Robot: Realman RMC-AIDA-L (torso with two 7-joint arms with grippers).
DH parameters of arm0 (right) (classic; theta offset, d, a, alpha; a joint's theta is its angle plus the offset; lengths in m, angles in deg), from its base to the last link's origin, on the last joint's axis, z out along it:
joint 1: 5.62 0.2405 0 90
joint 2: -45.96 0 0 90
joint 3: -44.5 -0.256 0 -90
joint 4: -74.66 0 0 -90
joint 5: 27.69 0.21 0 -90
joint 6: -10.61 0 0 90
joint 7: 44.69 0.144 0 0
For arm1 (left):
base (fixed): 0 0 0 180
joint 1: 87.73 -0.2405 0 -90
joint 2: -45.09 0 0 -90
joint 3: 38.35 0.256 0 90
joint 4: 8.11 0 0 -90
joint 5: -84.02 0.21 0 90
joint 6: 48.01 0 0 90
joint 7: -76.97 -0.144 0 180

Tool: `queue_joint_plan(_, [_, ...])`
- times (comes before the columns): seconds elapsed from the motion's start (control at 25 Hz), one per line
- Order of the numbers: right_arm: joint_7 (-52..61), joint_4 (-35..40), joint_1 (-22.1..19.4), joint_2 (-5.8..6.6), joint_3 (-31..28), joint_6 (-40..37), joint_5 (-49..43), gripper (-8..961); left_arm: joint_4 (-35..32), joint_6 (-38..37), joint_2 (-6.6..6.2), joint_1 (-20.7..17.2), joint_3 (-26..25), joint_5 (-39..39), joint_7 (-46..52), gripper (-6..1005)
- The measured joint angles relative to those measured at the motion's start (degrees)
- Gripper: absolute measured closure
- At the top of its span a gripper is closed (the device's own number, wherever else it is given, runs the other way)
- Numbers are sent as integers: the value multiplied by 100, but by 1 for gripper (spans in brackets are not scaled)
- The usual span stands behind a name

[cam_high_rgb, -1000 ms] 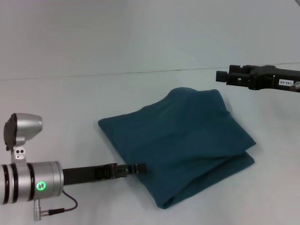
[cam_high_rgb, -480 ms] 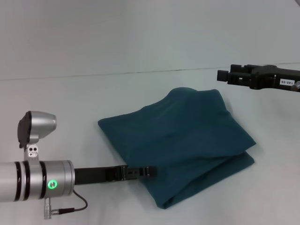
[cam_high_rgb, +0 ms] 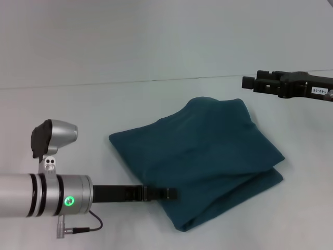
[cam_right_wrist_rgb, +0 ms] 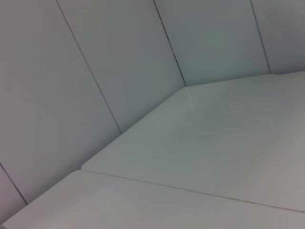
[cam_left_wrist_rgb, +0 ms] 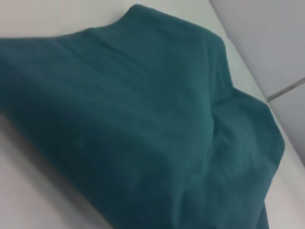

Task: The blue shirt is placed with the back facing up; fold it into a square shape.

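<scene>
A broad, pale grey-white table (cam_high_rgb: 78,109) filled the room's foreground, smooth and matte, meeting a plain light wall (cam_high_rgb: 156,36) along a thin dark seam. In the right wrist view the wall showed as flat panels split by narrow dark joints. The large dark teal-blue soft fabric shirt (cam_high_rgb: 200,156) lay folded into a rough, layered square near the middle of the table, plain side up. The left gripper (cam_high_rgb: 169,194) reached low to the shirt's near left edge, touching the cloth; whether its fingers were apart or together I could not tell. The right gripper (cam_high_rgb: 250,82) hung above the table beyond the shirt's far right corner, well apart from it, its state equally unclear.
</scene>
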Motion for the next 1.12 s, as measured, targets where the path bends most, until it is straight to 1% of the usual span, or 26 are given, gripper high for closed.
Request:
queue_joint_plan(0.08, [-1,0,-5,-2,-2,0,0,203,-7,6,0,12,1,-1,-9,163])
queue_joint_plan(0.28, [-2,-1,-15,-2,-9,8,0,208,-18,9,-1,29,4,2,-14,396])
queue_joint_plan(0.6, [-5,2,-40,-10,-11,52,0,208,-136,5,-20,57,-3,-13,-11,638])
queue_joint_plan(0.8, [-10,-26,-43,-38,-11,66,0,209,-384,16,-45,63,-27,-3,16,805])
queue_joint_plan(0.84, [-12,-33,-43,-54,-11,91,0,209,-539,32,-90,68,-47,18,26,838])
queue_joint_plan(0.88, [-13,-36,-43,-69,-10,114,0,209,-555,34,-100,69,-49,20,27,853])
queue_joint_plan(1.04, [-18,-45,-43,-111,24,202,0,208,-723,87,-209,77,-62,27,26,914])
queue_joint_plan(1.12, [-19,-65,-42,-115,32,205,0,208,-791,150,-272,53,-69,32,8,914])
